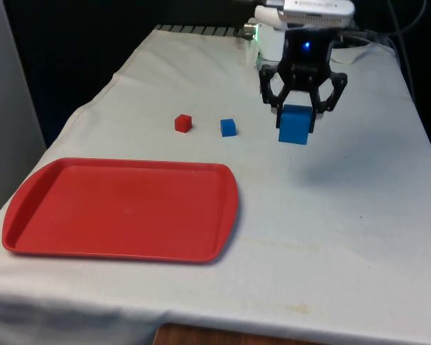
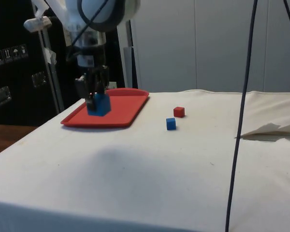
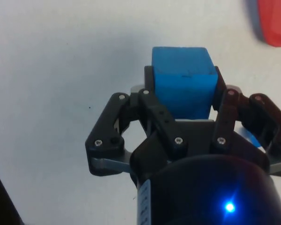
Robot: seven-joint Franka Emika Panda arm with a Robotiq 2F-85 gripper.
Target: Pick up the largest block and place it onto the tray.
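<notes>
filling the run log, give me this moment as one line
tool: shut on big blue block | block: lifted off cloth | tray: bare | small blue block, red block: on cloth

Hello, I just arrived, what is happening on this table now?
The robot's pincer is shut on the large blue block and holds it lifted above the white cloth; its shadow lies on the cloth. The red tray has nothing on it and lies off to the front view's left of the held block. A small red block and a small blue block rest on the cloth, apart from each other.
</notes>
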